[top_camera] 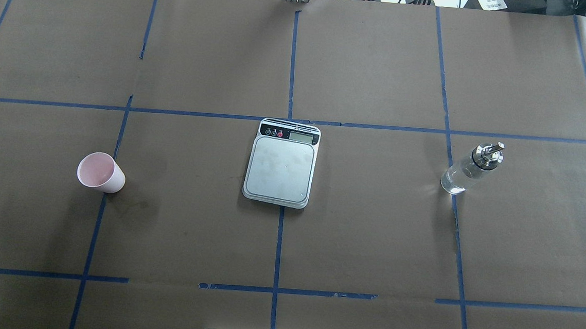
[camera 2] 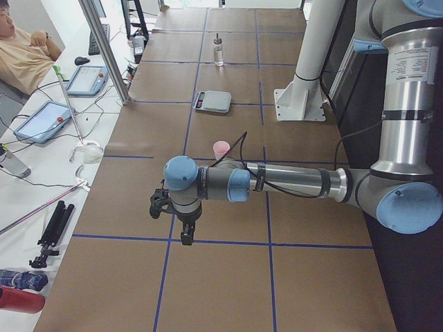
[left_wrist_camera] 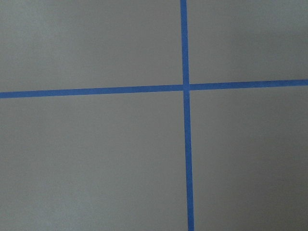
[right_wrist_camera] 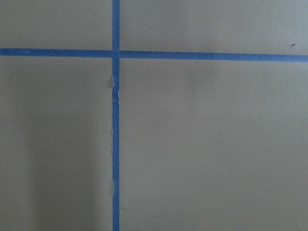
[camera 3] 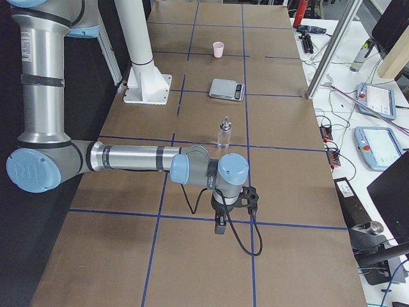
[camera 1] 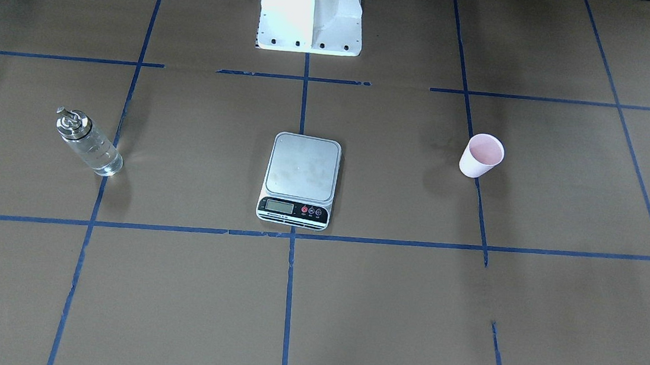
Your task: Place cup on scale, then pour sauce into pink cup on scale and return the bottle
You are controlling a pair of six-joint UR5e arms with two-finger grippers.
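The pink cup stands upright on the brown table, left of the scale in the overhead view. Nothing rests on the scale's steel platform. The clear bottle with its silver spout stands to the right, with clear sauce inside. My left gripper shows only in the exterior left view, hanging over bare table nearer the camera than the cup; I cannot tell its state. My right gripper shows only in the exterior right view, nearer the camera than the bottle; its state is likewise unclear.
Blue tape lines grid the table. The white robot base stands behind the scale. A side bench beyond the table's far edge holds tablets, cables and tools, and a person sits there. Both wrist views show only paper and tape.
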